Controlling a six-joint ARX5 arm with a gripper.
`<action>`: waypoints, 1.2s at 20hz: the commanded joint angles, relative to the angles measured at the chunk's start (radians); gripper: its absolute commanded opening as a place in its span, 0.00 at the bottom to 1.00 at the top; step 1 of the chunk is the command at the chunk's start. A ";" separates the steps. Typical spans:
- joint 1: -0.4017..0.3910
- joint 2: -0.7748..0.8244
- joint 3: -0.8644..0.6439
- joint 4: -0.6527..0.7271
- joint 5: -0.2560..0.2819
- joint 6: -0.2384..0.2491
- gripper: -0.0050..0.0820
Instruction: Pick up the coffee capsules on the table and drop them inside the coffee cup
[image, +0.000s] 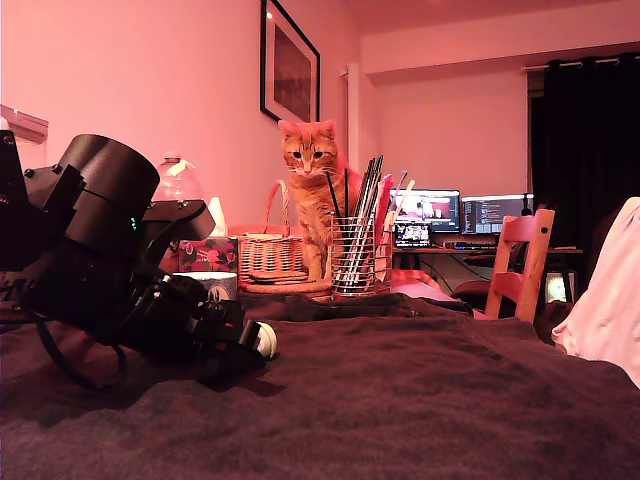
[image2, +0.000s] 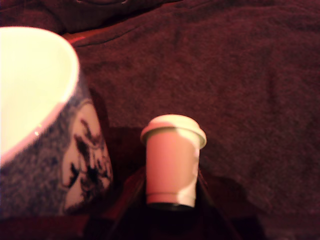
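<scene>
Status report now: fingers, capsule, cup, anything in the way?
Gripper shut on cream capsule, still resting on cloth. Cup close beside, mouth open. Nothing between them. Cat sits behind, well clear.

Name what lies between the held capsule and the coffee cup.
Nothing: in the wrist view only bare dark cloth separates the capsule from the cup.

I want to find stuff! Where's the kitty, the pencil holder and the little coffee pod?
Cat (image: 312, 160): exterior view, on its face.
Wire-mesh pen holder (image: 352, 262): exterior view, on the mesh wall.
Coffee capsule (image2: 171, 165): wrist view, on its beige side, below the rim, beside the coffee cup (image2: 80, 160).
</scene>
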 joint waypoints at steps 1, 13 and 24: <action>0.003 -0.013 0.003 -0.010 0.002 0.004 0.18; 0.003 -0.239 0.003 -0.204 0.205 0.008 0.10; 0.088 -0.449 0.003 -0.309 0.191 0.009 0.10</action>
